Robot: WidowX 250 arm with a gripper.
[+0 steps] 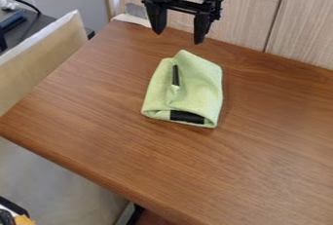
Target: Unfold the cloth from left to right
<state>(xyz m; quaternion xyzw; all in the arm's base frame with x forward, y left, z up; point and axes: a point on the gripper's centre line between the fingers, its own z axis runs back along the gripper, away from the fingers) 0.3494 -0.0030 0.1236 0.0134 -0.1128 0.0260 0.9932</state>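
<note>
A light green cloth point(203, 85) lies folded on the wooden table, a little above the middle of the view. One black strip shows along its lower edge and another, upright one near its upper left part, beside a raised fold. Above and behind the cloth, near the top edge of the view, hangs the black gripper point(177, 34). It is open, its two fingers pointing down and wide apart with nothing between them, and it does not touch the cloth.
The brown table point(273, 160) reaches to the right and lower edges of the view. Behind it stands a wood-panelled wall point(250, 9). A beige board point(46, 56) runs beside the table's left edge.
</note>
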